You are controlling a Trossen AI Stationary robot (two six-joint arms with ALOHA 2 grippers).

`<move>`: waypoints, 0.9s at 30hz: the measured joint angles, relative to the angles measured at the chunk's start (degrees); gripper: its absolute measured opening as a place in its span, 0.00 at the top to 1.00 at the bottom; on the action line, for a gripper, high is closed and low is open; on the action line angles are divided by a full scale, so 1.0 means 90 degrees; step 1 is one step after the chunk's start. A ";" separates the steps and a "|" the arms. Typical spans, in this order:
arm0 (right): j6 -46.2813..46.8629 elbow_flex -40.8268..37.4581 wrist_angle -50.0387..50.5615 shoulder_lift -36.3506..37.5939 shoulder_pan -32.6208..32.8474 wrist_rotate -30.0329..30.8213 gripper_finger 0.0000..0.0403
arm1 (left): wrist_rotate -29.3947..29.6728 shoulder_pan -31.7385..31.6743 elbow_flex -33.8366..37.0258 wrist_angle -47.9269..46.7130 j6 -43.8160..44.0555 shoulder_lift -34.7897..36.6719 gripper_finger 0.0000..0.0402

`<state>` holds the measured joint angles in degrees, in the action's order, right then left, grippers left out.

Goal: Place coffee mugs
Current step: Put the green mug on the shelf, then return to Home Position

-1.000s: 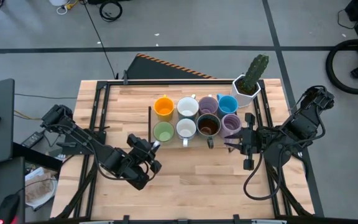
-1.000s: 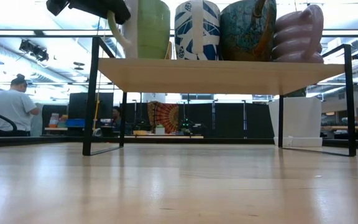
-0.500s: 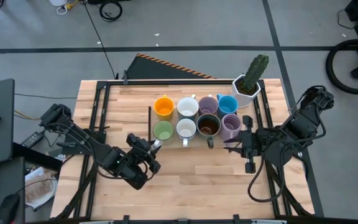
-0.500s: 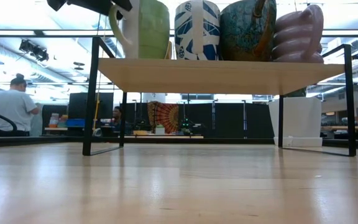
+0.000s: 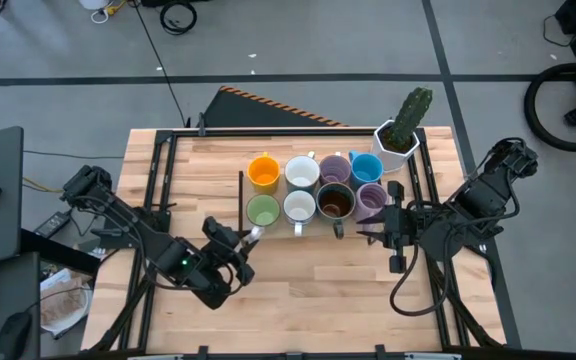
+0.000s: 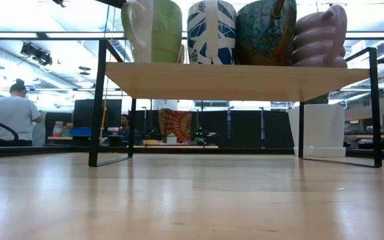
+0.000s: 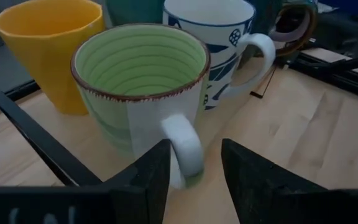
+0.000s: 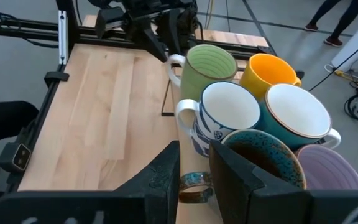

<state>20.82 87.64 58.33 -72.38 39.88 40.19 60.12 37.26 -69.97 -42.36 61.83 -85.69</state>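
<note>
Eight ceramic mugs sit packed in two rows of four on a small raised wooden shelf with black metal legs [image 5: 243, 190], up in the centre of the high view, on the pale wooden table [image 5: 298, 290]. Back row, left to right: the orange mug [image 5: 263, 172], a white mug [image 5: 302, 172], a lavender mug [image 5: 335, 168], the blue mug [image 5: 366, 167]. Front row: the ribbed green mug with a white handle [image 5: 262, 211], a white mug with blue pattern [image 5: 299, 207], the dark speckled mug [image 5: 335, 202], and a second lavender mug [image 5: 371, 198].

At the upper right of the shelf stands the white faceted pot with a green cactus [image 5: 401, 133].

Now the left gripper [image 5: 242, 238], lower left of centre in the high view: just off the green mug, fingers apart and empty. From its wrist camera, the green mug's white handle [image 7: 183, 147] points straight at the gap between the two dark fingers [image 7: 247, 177], not touching either of them.

Over on the right, the right gripper [image 5: 368, 221] sits just beside the front lavender mug and the dark one; its fingers are parted a little and hold nothing, with the dark mug's handle [image 8: 191, 184] showing between them.
</note>
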 joint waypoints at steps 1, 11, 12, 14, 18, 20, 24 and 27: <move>-0.0002 0.0000 0.0000 0.0000 -0.0002 -0.0027 0.77 | -0.0001 0.0000 0.0001 0.0046 -0.0090 0.0000 0.63; -0.0133 0.0000 0.0000 0.0000 -0.0008 -0.0174 0.77 | -0.0004 -0.0054 0.0002 0.1180 -0.1483 0.0000 0.62; -0.0148 0.0000 0.0000 0.0000 -0.0008 -0.0210 0.77 | -0.0003 -0.0084 0.0002 0.1251 -0.1577 0.0000 0.62; -0.0148 0.0000 -0.0005 0.0000 -0.0008 -0.0258 0.77 | -0.0001 -0.0143 0.0002 0.1350 -0.1658 -0.0018 0.62; -0.0148 0.0000 -0.0010 0.0000 -0.0008 -0.0263 0.77 | -0.0105 -0.0175 0.0007 0.1396 -0.1851 -0.0027 0.62; -0.0166 0.0000 -0.0010 0.0000 -0.0008 -0.0263 0.77 | -0.0245 -0.0162 0.0010 0.1613 -0.2218 -0.0022 0.62; -0.0214 0.0000 -0.0017 0.0000 -0.0020 -0.0263 0.77 | -0.0676 -0.0179 0.0010 0.2295 -0.3161 -0.0015 0.62; -0.0149 0.0000 -0.0019 0.0000 -0.0042 -0.0263 0.77 | -0.1210 -0.0365 0.0010 0.2428 -0.3448 -0.0015 0.63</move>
<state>19.48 87.64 58.15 -72.38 39.50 37.82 49.23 33.97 -69.89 -20.51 30.79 -85.82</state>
